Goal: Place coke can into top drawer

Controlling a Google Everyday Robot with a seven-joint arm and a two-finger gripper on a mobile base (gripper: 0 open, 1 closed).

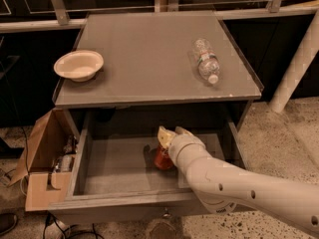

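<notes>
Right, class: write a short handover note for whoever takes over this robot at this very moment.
Gripper: down inside the open top drawer, right at the top of the coke can; whether it grips the can cannot be told.
Coke can: inside the drawer, right of middle.
Done: drawer open, can is in it.
Left: make sure the can is set down and let go, then lift the arm out.
Bowl and water bottle are on the cabinet top.

One bowl [78,64], bottle [206,59], tool [166,136] at can [162,160]
</notes>
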